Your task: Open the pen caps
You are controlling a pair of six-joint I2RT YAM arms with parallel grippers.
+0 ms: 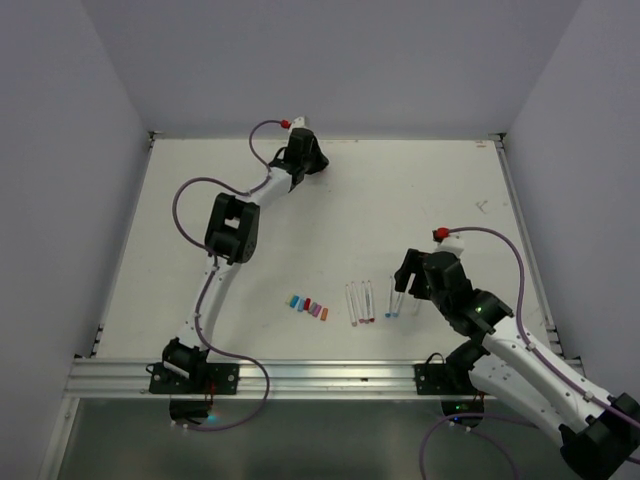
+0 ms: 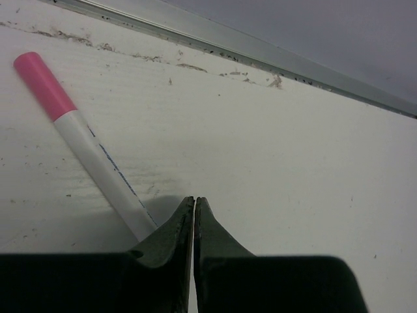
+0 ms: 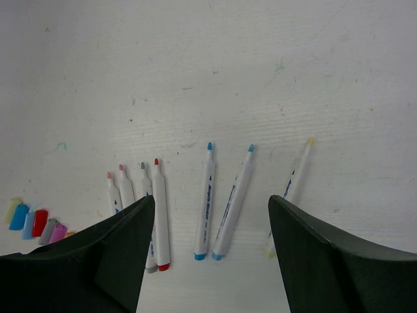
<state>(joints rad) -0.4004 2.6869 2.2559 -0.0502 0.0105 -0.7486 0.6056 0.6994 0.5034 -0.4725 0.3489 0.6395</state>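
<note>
A white pen [image 2: 104, 176] with its pink cap [image 2: 44, 86] still on lies on the table near the far edge. My left gripper [image 2: 195, 201] is shut just to its right, jaws pressed together with nothing between them; the pen's near end disappears beside the left finger. In the top view the left gripper [image 1: 308, 155] sits at the far side of the table. My right gripper [image 3: 210, 202] hangs open over a row of uncapped pens [image 1: 362, 300]: two blue-tipped ones [image 3: 231, 202] between the fingers, a yellow one [image 3: 293, 179], a red one [image 3: 160, 215]. Loose pen caps [image 3: 39, 222] lie in a row [image 1: 308, 306] to their left.
A metal rail [image 2: 260, 55] borders the table's far edge, just beyond the capped pen. Grey walls close in the table on three sides. An aluminium rail [image 1: 320, 378] carries both arm bases along the near edge. Purple cables [image 1: 190, 195] loop off the arms.
</note>
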